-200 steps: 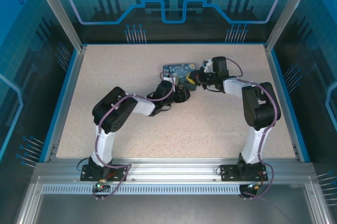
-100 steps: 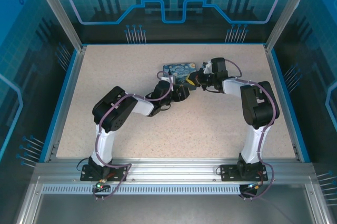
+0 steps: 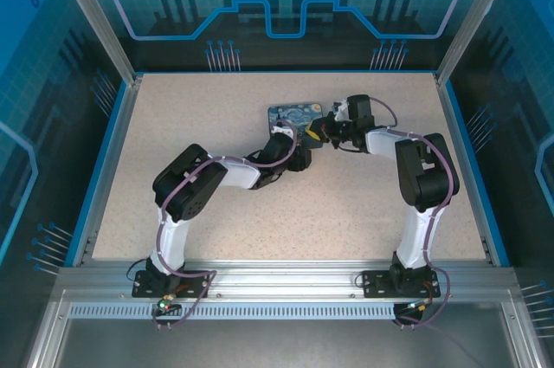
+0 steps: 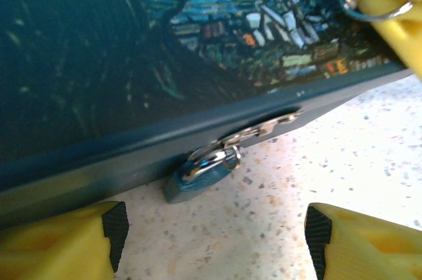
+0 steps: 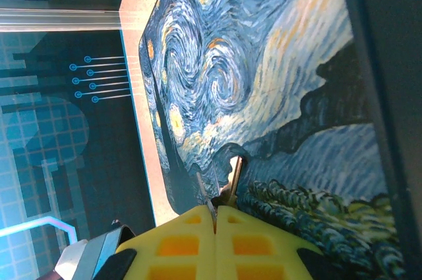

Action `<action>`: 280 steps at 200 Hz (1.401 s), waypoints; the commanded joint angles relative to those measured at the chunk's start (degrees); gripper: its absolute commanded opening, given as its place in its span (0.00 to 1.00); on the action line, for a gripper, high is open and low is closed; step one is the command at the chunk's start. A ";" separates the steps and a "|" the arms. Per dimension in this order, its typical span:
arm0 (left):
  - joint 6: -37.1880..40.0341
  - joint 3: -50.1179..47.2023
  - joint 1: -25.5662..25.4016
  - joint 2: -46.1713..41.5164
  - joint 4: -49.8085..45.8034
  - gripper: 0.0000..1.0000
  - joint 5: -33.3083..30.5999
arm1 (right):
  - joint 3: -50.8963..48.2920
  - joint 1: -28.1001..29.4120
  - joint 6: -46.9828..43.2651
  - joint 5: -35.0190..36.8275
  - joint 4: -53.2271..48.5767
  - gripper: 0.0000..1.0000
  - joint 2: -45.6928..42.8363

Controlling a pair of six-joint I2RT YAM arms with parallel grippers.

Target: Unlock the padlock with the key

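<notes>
Speckled beige table (image 3: 144, 169) under glowing blue panel walls, and straight away looking at both arms crowding the Starry Night box (image 3: 290, 115), just past centre toward 12 o'clock. Coming in from 7 o'clock with the left gripper (image 3: 299, 150), nosed right up to the box's 6 o'clock edge. Swinging in from 3 o'clock with the right gripper (image 3: 312, 132), parked at the box's 4 o'clock corner. Down to the left wrist camera now: spread wide apart, yellow fingers (image 4: 62, 244) at 7 and 5 o'clock of the frame, gripping nothing, bare tabletop between. Dead centre, hanging off a silver hasp (image 4: 264, 128) on the box's dark edge: the padlock (image 4: 198, 174), tiny, with a silver shackle, low by the table, looking bluish in this light. Up at 1 o'clock, catching a wire key ring (image 4: 372, 11) against a yellow right-hand finger, well apart from the padlock. Over to the right wrist camera: pressed tight together and clamped on the key (image 5: 211, 209), a thin sliver of metal poking out toward 12 o'clock over the painted lid.
</notes>
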 commanded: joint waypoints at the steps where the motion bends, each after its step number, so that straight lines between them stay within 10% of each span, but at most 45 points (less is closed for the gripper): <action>1: 4.26 2.31 -0.61 1.58 -4.17 0.73 -5.93 | 0.68 0.39 0.42 0.10 -0.76 0.00 0.49; 182: -11.19 4.06 3.17 5.34 9.89 0.74 15.97 | 0.60 0.21 0.82 -0.07 0.30 0.00 2.65; 280: -13.81 3.55 4.33 6.57 10.64 0.60 16.44 | 0.87 0.21 1.19 -0.02 0.24 0.00 2.67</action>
